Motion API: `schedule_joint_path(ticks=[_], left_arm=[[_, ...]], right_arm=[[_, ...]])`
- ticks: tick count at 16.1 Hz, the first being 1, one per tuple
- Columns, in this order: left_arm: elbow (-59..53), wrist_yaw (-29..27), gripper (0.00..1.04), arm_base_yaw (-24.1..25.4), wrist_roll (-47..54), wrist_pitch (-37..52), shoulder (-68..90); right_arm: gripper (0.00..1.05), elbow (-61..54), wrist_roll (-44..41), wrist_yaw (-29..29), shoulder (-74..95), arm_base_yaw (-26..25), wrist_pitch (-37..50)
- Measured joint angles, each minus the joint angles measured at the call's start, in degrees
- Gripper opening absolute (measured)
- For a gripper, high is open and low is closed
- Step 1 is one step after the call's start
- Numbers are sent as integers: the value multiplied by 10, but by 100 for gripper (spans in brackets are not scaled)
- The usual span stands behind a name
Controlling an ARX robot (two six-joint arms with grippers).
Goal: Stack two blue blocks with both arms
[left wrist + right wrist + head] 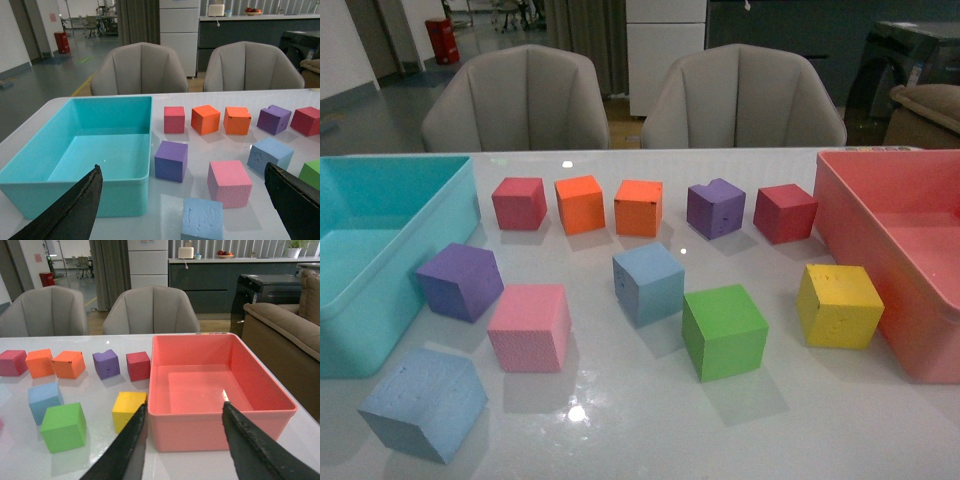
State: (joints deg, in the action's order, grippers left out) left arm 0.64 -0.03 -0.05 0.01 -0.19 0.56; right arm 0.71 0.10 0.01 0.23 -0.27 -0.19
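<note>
The blue block [423,403] at the front view's lower left lies just ahead of the left gripper [183,169], spread wide and empty (the right gripper [183,406] is empty too, but only partly open), while the second blue block [648,283] sits mid-frame.

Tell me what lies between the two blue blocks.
The pink cube, seen in the front view, between the near blue block and the far blue block.

An edge crops the near blue block [202,219], perhaps halfway
</note>
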Motion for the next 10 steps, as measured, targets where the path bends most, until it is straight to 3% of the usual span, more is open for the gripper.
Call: schedule_joint_path(ticks=[5, 7, 8, 10], left_arm=[[0, 0, 98, 0, 0, 0, 0], [10, 5, 98, 0, -8, -41, 7], [61, -6, 98, -26, -54, -147, 78], [101, -31, 98, -95, -110, -146, 149]], right_arm=[[94, 0, 0, 0, 0, 0, 0], [97, 0, 0, 0, 0, 0, 0], [98, 0, 0, 0, 0, 0, 0], [98, 0, 0, 0, 0, 0, 0]])
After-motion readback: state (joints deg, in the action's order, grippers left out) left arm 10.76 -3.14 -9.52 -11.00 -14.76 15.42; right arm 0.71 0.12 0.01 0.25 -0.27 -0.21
